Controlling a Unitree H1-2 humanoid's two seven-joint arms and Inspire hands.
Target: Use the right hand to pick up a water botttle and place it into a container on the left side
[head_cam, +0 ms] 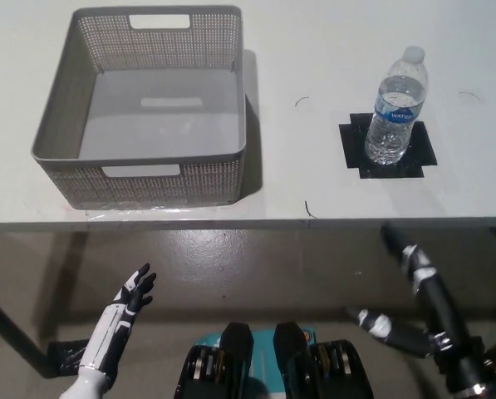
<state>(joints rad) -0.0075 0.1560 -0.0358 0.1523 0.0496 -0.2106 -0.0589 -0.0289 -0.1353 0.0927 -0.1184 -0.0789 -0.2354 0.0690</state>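
Overhead, we look down on a white table (314, 50). Our clear water bottle (396, 108) stands upright on a black tape square (387, 145) toward the right. A grey perforated container (144, 108) sits on the left, well apart from the bottle. Below the table edge, our white left robot hand (136, 293) rests with fingers spread, holding nothing. Our black right robot hand (414, 291) hangs low at right, fingers apart, holding nothing.

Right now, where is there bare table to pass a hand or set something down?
Bare white table lies between the grey perforated plastic basket and the clear plastic water bottle standing on its black tape square. The basket's inside is empty too. Nowhere looks crowded.
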